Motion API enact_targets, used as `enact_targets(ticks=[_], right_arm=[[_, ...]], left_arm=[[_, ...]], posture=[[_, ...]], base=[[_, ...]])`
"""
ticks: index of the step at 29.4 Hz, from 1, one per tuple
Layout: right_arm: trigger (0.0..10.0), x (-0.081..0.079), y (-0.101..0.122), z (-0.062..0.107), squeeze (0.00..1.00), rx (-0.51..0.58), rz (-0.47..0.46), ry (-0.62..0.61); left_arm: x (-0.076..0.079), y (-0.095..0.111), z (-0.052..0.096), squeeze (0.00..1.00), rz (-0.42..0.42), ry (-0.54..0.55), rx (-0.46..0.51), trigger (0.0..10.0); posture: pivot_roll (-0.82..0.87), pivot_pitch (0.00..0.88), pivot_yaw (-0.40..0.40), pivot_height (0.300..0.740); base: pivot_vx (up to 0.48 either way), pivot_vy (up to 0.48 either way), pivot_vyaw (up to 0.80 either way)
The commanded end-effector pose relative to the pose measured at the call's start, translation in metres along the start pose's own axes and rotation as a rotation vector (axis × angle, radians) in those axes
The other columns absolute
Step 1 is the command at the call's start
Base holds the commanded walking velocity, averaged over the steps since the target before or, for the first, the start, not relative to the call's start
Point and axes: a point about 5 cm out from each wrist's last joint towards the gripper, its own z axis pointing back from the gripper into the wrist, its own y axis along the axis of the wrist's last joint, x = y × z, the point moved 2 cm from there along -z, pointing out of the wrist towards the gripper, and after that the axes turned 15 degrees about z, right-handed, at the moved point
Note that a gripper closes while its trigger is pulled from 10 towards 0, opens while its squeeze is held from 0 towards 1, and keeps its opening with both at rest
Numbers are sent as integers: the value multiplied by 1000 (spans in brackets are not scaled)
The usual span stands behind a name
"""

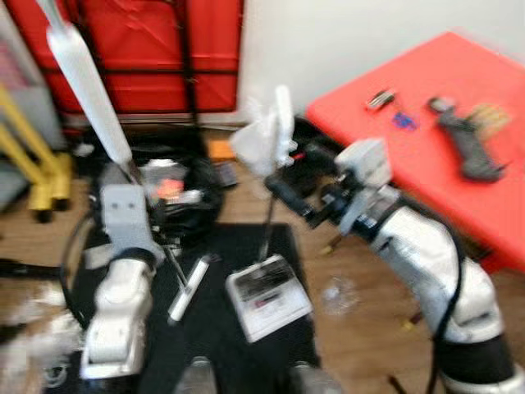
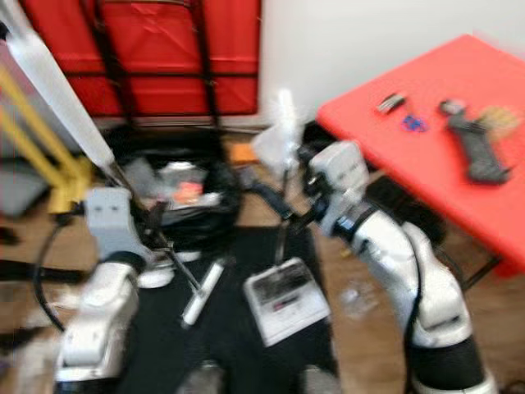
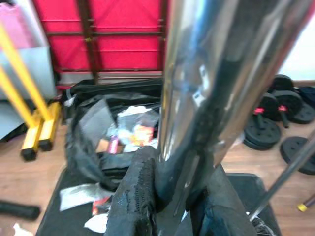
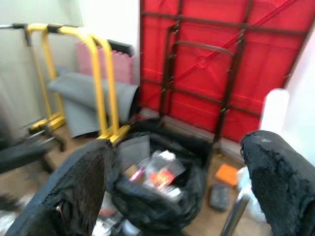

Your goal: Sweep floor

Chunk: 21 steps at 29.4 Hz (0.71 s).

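You're mid-sweep on the black mat (image 1: 246, 328). Your left tool (image 3: 167, 206) is clamped on the broom pole (image 1: 90, 82); your right tool (image 4: 177, 191) gapes wide beside the dustpan's handle (image 1: 268, 222). Next, I'd judge, grip that handle. The black bag (image 1: 176, 201) at the mat's far edge holds wrappers.
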Motion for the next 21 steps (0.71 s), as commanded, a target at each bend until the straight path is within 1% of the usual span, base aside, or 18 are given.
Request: enact_targets(ticks=[1,4,5,6,7,9,10,11,12,13,14,15,16,17,20,21], right_arm=[[10000,8,1,-1,0,9,2,-50],[10000,12,2,0,0,10,8,-71],[10000,26,-2,-1,0,-11,6,-177],[10000,26,-2,-1,0,-11,6,-177],[10000,35,-8,0,0,-42,8,-249],[10000,35,-8,0,0,-42,8,-249],[10000,39,-12,1,0,-59,-2,-288],[10000,39,-12,1,0,-59,-2,-288],[10000,37,-17,2,0,-84,2,-292],[10000,37,-17,2,0,-84,2,-292],[10000,33,-19,3,0,-81,-19,-280],[10000,33,-19,3,0,-81,-19,-280],[10000,30,-21,3,0,-79,-51,-275],[10000,30,-21,3,0,-79,-51,-275],[10000,32,-21,3,0,-85,-55,-290],[10000,33,-21,3,0,-82,-58,-301]], left_arm=[[7,-1,1,0,12,-34,-1,10000],[7,-1,1,0,9,-35,-2,10000],[8,-1,1,0,7,-35,-2,10000],[8,-1,1,0,7,-35,-2,10000],[9,-2,1,0,3,-44,-8,10000],[9,-2,1,0,3,-44,-8,10000],[10,-2,2,0,0,-54,-13,10000],[10,-2,2,0,0,-54,-13,10000],[10,-2,3,0,-12,-65,-16,10000],[10,-2,3,0,-12,-65,-16,10000],[11,-2,3,0,-19,-72,-18,10000],[11,-2,3,0,-19,-72,-18,10000],[11,-2,4,0,-23,-74,-19,10000],[11,-2,4,0,-23,-74,-19,10000],[11,-3,4,0,-31,-75,-23,10000],[11,-3,4,0,-32,-76,-23,10000]], posture=[[-159,140,-179,740],[-159,140,-179,740],[-159,140,-179,740],[-159,140,-179,740],[-156,145,-179,740],[-156,145,-179,740],[-154,146,-178,740],[-154,146,-178,740],[-151,149,-178,740],[-151,149,-178,740],[-151,149,-178,740],[-151,149,-178,740],[-150,150,-177,740],[-150,150,-177,740],[-147,151,-175,740],[-147,150,-176,740]], base=[[0,0,794],[0,0,794],[0,0,0],[0,0,0],[0,0,0],[0,0,0],[0,0,0],[0,0,0],[341,0,800],[341,0,800],[349,0,800],[349,0,800],[349,0,0],[349,0,0],[349,0,800],[345,0,0]])
